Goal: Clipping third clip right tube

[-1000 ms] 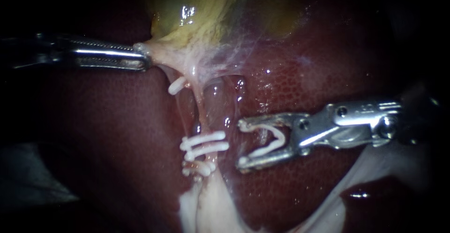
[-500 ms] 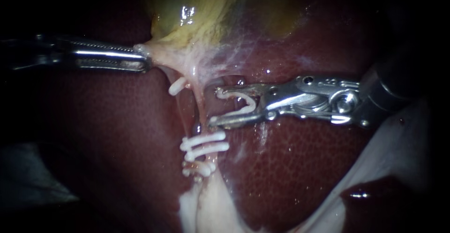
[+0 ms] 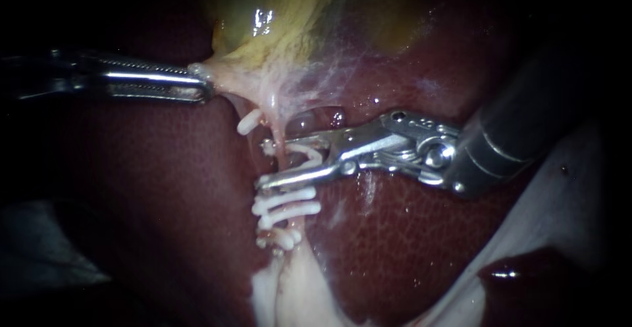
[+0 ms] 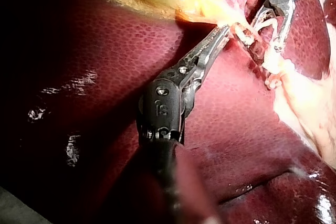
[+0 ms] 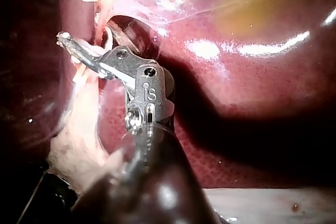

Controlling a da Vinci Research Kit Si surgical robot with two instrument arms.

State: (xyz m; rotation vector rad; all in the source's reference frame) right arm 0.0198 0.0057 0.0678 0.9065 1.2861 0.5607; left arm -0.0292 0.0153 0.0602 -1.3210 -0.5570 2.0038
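Note:
My right instrument (image 3: 263,164) comes in from the right, its jaws spread and carrying a white clip (image 3: 306,152). The jaws straddle the pale tube (image 3: 282,135) just above two white clips (image 3: 286,203) sitting on it; a third clip (image 3: 280,236) lies lower. My left instrument (image 3: 201,80) is shut on the pale tissue at the neck of the yellow gallbladder (image 3: 276,18) and holds it out to the left. In the left wrist view its jaws (image 4: 223,32) pinch that tissue, with the right instrument (image 4: 278,3) beyond. In the right wrist view the right instrument (image 5: 79,56) reaches across the tube.
A single white clip (image 3: 249,122) sits on a thin strand left of the tube. Dark red liver (image 3: 408,248) surrounds the site. White fatty tissue (image 3: 289,294) lies below the clips, and more (image 3: 559,215) runs along the lower right.
My right instrument has moved up and to the left with its clip, from beside the tube to astride it above the two clips. The left instrument has held still.

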